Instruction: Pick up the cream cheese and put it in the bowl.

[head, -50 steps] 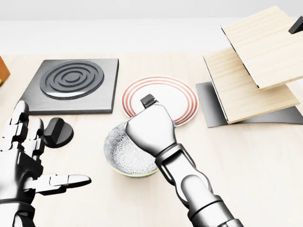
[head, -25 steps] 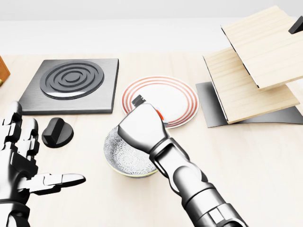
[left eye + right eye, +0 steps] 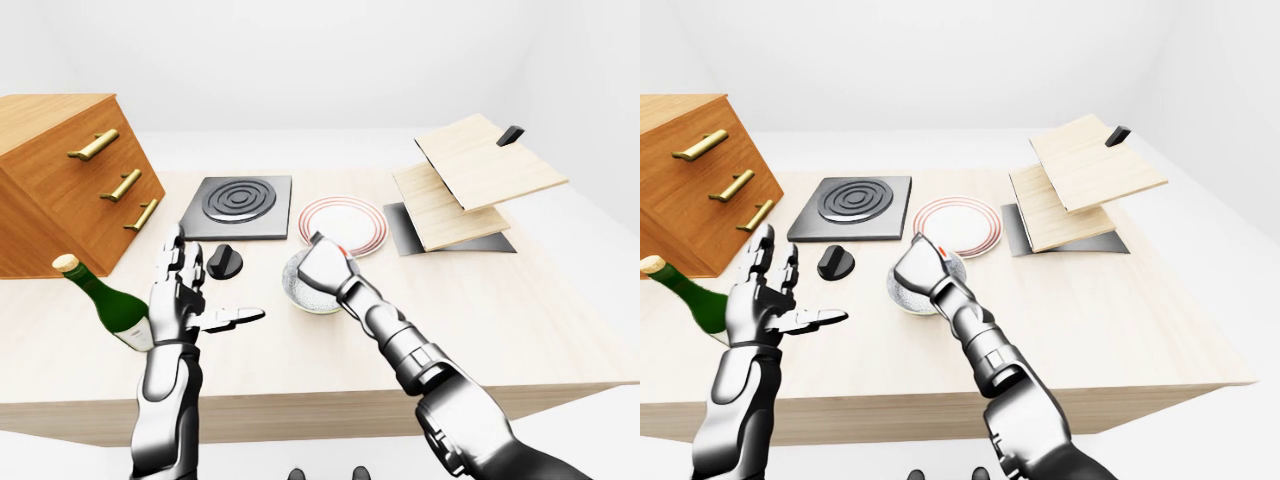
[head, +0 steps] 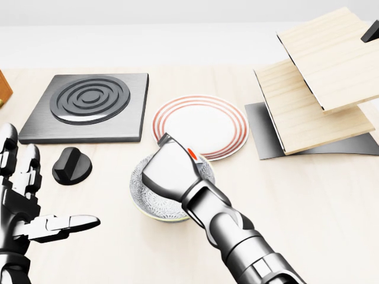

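Observation:
The patterned bowl (image 4: pixel 141 190) stands on the wooden table at the middle of the head view. My right hand (image 4: pixel 172 164) hangs right over it, back of the hand up, and covers most of its opening. The fingers curl under, closed round a small pack with a red edge, the cream cheese (image 4: pixel 191 152), which peeks out at the hand's right side. Most of the pack is hidden by the hand. My left hand (image 4: pixel 41 198) is open and empty, fingers spread, at the lower left, well apart from the bowl.
A red-ringed white plate (image 4: pixel 228 121) lies just above the bowl. A black burner plate (image 4: pixel 89 100) and a black knob (image 4: pixel 71 165) lie at left. Tilted wooden boards (image 4: pixel 320 89) stand at right. A drawer cabinet (image 3: pixel 60 170) and a green bottle (image 3: pixel 105 300) are far left.
My right hand has tipped and slid down and left over the bowl, and the red edge now shows at its side. My left hand has drifted to the left.

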You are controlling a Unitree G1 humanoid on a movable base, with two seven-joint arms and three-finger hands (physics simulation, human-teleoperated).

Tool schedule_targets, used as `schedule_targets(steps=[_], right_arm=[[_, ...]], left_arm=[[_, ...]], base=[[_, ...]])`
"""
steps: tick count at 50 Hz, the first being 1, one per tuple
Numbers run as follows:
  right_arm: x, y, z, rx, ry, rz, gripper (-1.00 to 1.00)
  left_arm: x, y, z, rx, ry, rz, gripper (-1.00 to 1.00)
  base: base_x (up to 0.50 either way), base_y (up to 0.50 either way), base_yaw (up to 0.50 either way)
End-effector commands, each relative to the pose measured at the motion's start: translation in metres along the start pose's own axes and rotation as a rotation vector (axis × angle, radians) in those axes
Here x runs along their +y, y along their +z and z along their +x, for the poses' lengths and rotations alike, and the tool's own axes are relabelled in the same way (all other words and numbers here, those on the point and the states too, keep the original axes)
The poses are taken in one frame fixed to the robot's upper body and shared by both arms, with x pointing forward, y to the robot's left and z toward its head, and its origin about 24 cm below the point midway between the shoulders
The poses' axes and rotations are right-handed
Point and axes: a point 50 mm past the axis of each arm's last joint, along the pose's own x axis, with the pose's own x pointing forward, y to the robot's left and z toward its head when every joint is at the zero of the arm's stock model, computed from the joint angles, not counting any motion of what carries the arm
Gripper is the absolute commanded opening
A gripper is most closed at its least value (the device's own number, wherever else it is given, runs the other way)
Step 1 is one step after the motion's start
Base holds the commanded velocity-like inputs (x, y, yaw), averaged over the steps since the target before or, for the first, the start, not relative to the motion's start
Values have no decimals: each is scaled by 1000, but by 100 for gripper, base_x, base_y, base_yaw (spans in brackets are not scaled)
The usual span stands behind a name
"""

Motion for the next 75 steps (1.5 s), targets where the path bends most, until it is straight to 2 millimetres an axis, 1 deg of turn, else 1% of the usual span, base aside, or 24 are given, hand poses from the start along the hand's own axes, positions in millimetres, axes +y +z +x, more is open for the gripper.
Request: schedule_targets(steps=[1,14,15,17,19,20,21,22,23,24,25,35,43,45,46,49,50,54,55,59,61,68,72,75], right_arm=[[2,3,1,-11,18,18,-100],[3,5,2,-24,29,13,-98],[3,6,2,-25,28,13,-83],[3,6,2,-25,28,12,-66],[3,5,2,-24,26,13,-40],[2,5,3,-22,23,12,-1],[2,5,3,-21,22,13,18],[2,5,3,-22,21,12,49],[2,5,3,-21,21,12,65],[1,5,3,-22,19,11,95],[1,5,3,-22,19,11,100],[-5,2,7,-18,-6,2,100],[-26,-18,9,66,-125,-17,100],[-35,-26,8,104,-175,-16,100],[-45,-33,7,138,-228,-19,100],[-62,-46,5,187,-311,-38,100],[-75,-60,4,235,-369,-37,100],[-101,-84,1,314,-490,-34,100],[-113,-94,-2,345,-544,-33,100],[-133,-108,-7,395,-566,7,100],[-139,-112,-9,407,-574,21,100],[-153,-116,-17,434,-593,86,100],[-149,-115,-22,442,-580,109,100],[-139,-113,-26,462,-548,156,100]], left_arm=[[1,1,0,-4,2,-4,100],[1,1,0,-3,0,-5,100],[1,0,0,1,0,-6,100],[1,0,0,2,-1,-5,100],[1,-1,0,5,-1,-5,100],[1,-1,0,4,-1,-6,100],[1,-1,0,5,-1,-5,100],[1,-1,0,4,-1,-7,100],[1,-1,0,5,-1,-6,100],[1,-2,0,6,-2,-7,100],[1,-2,0,6,-2,-7,100],[0,-2,0,10,-2,-8,100],[3,2,1,-13,20,-26,100],[5,2,2,-13,26,-31,100],[6,1,3,-9,34,-36,100],[7,1,3,-8,44,-41,100],[8,2,4,-10,50,-44,100],[8,1,4,-8,55,-46,100],[8,1,4,-5,54,-47,100],[8,0,4,-3,53,-48,100],[8,1,4,-7,53,-48,100],[7,3,3,-15,52,-45,100],[6,4,4,-19,51,-42,100],[4,1,4,-8,47,-38,100]], base=[[0,0,0],[0,0,0],[0,0,0],[0,0,0],[0,0,0],[0,0,0],[0,0,0],[0,0,0],[0,0,0],[0,0,0],[0,0,0],[0,0,0],[0,0,0],[0,0,0],[0,0,0],[0,0,0],[0,0,0],[0,0,0],[0,0,0],[0,0,0],[0,0,0],[0,0,0],[0,0,0],[0,0,0]])
